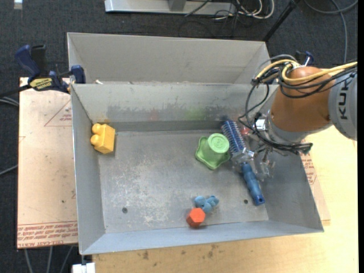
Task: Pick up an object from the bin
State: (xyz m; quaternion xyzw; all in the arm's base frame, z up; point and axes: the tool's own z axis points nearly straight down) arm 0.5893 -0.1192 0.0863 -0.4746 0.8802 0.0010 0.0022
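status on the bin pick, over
Gripper low at right of bin, over the handle of the blue brush. Brush lies on the floor, not lifted. Green cup right beside its bristle end.

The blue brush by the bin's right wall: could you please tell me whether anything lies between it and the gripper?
Nothing visible does. The gripper is directly by the handle of the blue brush. The green cup sits beside the bristle end, to the left, not between them.
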